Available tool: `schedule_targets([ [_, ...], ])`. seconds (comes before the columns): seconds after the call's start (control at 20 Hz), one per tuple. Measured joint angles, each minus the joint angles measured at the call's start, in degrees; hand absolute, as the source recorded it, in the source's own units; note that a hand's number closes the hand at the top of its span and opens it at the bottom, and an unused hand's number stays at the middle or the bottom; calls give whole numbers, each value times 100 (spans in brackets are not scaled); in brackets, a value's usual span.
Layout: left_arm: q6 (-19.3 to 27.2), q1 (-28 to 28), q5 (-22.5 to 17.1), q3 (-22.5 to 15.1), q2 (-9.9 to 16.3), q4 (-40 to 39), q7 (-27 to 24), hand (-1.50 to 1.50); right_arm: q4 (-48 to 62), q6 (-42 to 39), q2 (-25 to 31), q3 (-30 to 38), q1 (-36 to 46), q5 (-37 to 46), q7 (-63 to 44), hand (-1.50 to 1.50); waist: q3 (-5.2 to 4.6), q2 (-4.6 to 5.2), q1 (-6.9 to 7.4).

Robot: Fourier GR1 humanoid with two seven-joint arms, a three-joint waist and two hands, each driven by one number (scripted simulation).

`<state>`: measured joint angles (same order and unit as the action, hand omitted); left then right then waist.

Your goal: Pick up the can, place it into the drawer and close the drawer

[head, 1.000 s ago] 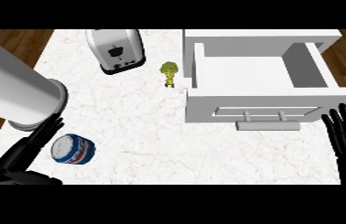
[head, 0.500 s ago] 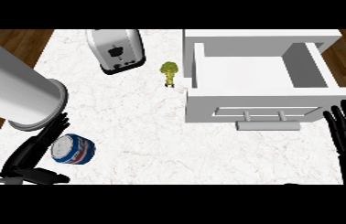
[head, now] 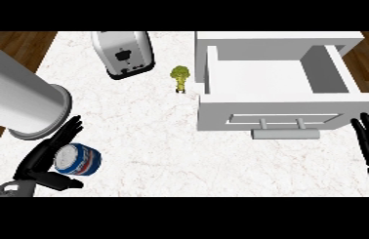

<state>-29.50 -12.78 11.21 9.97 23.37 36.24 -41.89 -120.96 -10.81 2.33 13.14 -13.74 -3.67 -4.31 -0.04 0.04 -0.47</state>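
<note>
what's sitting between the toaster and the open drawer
In the head view, a small broccoli floret stands on the counter between the toaster and the open drawer, nearer the drawer's left wall.

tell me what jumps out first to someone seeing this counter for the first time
The open white drawer at the upper right stands out first, its inside bare and its handle facing the robot. Next comes the left hand at the lower left, its fingers spread around a blue and white can standing upright on the marble counter. A silver toaster sits at the top, with a small broccoli floret between it and the drawer.
</note>
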Motion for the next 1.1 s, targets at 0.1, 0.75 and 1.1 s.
schedule_targets([
  [0.1,75,-94,22,-52,-73,-146,-33,-150,84,-74,36,68,-29,-49,66,-150,-1,0,-2],
  [0.75,118,-212,-38,-386,-330,-61,15,-150,-216,-143,-39,70,-194,-138,-97,-150,3,-7,16],
  [1.1,-57,-256,-250,-486,-451,197,197,150,-313,-84,-90,77,-228,-152,-187,-150,4,-10,27],
])
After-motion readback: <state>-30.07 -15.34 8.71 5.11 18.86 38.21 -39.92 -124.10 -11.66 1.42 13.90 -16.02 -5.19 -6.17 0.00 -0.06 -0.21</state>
